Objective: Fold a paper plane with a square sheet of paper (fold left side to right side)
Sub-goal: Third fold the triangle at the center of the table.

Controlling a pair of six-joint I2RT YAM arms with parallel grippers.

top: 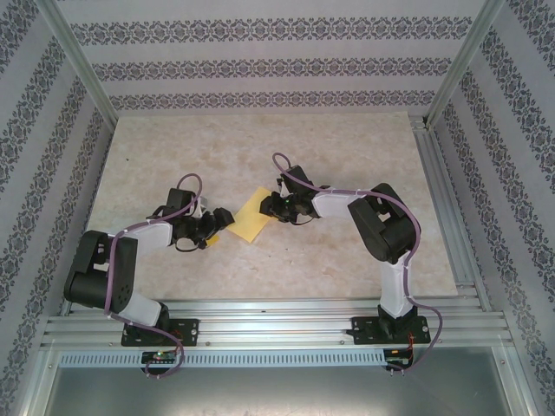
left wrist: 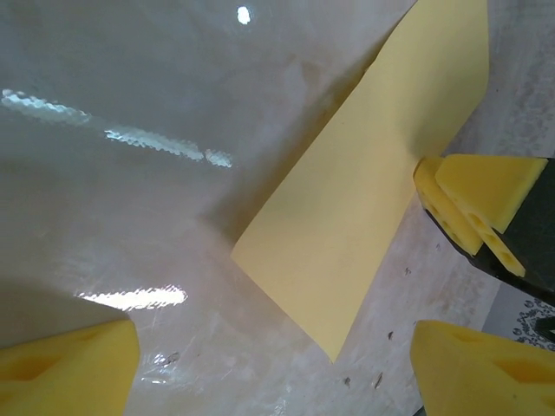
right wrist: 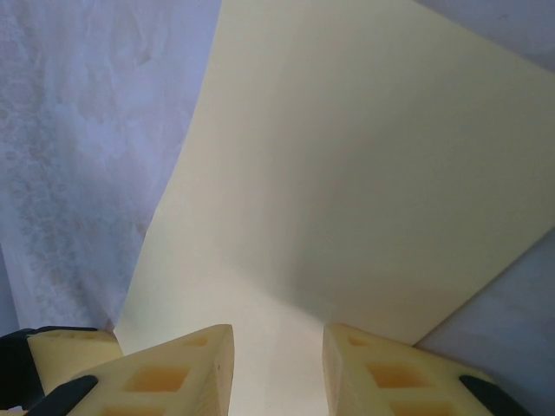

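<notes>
R claw (right wrist: 277, 368) parted – over sheet (right wrist: 347, 173) edge, L claw (left wrist: 277, 373) wide, nearby

We see a pale beige, marbled, glossy tabletop (top: 260, 139) across the middle of the top view. On it lies a thin mustard-yellow sheet of paper (top: 250, 216), just left of the frame's centre and set on a slant. In the left wrist view the sheet (left wrist: 364, 199) runs from upper right towards lower middle, with a dark shadow along its left edge. The tabletop there carries bright streaks of glare (left wrist: 156, 143) and a few small dark specks (left wrist: 381, 377) at lower right.
</notes>
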